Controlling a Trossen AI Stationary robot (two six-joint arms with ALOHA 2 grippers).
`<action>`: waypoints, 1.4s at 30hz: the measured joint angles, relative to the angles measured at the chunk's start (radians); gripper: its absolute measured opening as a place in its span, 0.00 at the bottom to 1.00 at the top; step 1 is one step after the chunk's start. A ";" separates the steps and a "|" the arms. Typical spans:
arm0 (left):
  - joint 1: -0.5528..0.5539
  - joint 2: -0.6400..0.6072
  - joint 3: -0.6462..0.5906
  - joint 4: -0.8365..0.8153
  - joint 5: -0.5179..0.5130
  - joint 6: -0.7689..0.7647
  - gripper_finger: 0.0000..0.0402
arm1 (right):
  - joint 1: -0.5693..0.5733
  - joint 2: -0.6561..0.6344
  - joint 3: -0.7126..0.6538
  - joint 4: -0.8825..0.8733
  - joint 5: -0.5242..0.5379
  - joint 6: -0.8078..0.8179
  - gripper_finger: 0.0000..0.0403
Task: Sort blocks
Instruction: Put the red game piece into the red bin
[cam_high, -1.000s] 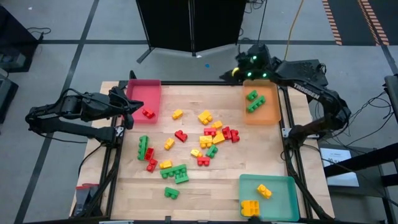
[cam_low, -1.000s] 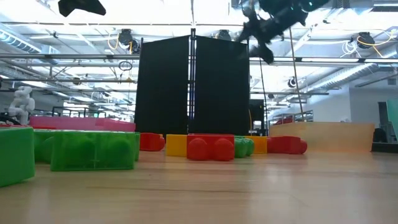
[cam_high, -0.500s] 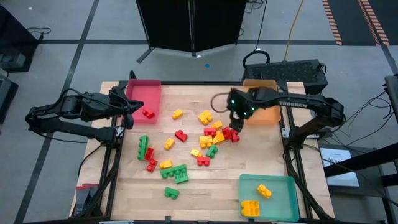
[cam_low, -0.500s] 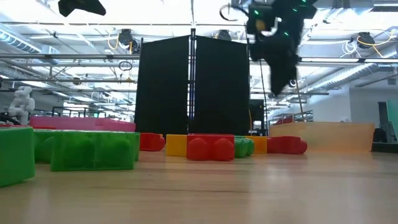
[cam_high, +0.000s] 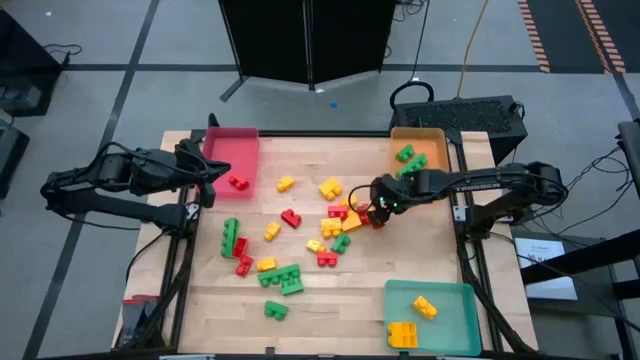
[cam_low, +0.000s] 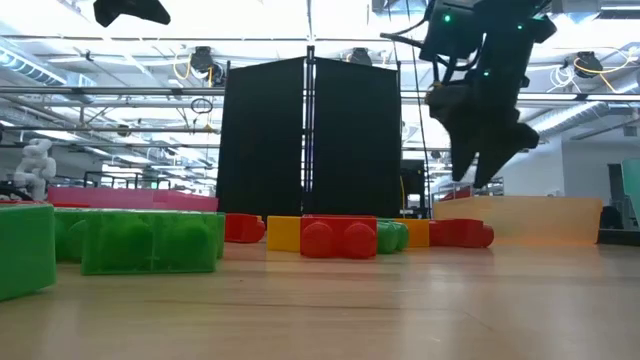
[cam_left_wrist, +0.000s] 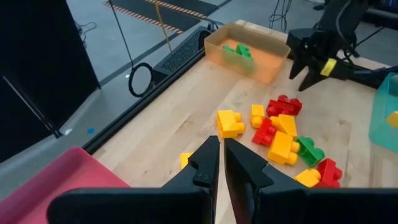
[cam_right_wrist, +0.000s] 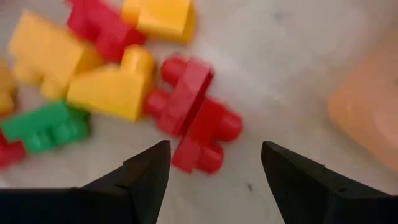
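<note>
From above, the right hand (cam_high: 377, 212) hangs open over the red bricks (cam_high: 371, 216) at the right edge of the central pile on the wooden counter (cam_high: 300, 310). The left hand (cam_high: 208, 180) waits, closed and empty, beside the pink-red tray (cam_high: 231, 142), where one red brick (cam_high: 238, 182) lies. Green bricks (cam_high: 408, 160) lie in the orange tray (cam_high: 436, 181), yellow ones (cam_high: 410, 325) in the teal tray (cam_high: 460, 300).

At counter level, the right hand (cam_low: 492, 170) is clearly above the surface, fingers parted and pointing down, holding nothing.

The left wrist view shows its own fingers (cam_left_wrist: 208, 163) pressed together, with the right hand (cam_left_wrist: 306, 62) in the distance near the orange tray (cam_left_wrist: 268, 65).

The right wrist view looks straight down between two spread fingers (cam_right_wrist: 149, 171) onto a pair of touching red bricks (cam_right_wrist: 193, 112), a yellow brick (cam_right_wrist: 112, 87) hard against them and a green one (cam_right_wrist: 46, 127) nearby.

The risk, as I judge it, is crowding: a closing grip may catch both red bricks, or nudge the yellow neighbour, and a tilted brick could slip out on the way to the pink-red tray.
</note>
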 joint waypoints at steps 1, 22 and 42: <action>0.000 0.000 0.000 0.000 0.000 0.000 0.08 | 0.004 0.000 -0.001 0.002 0.024 0.019 0.61; 0.000 0.000 0.000 0.000 0.001 0.000 0.08 | 0.102 0.163 -0.050 0.133 0.064 0.182 0.61; 0.000 0.000 0.000 -0.001 0.004 0.006 0.08 | 0.104 0.294 -0.048 0.145 -0.015 0.213 0.44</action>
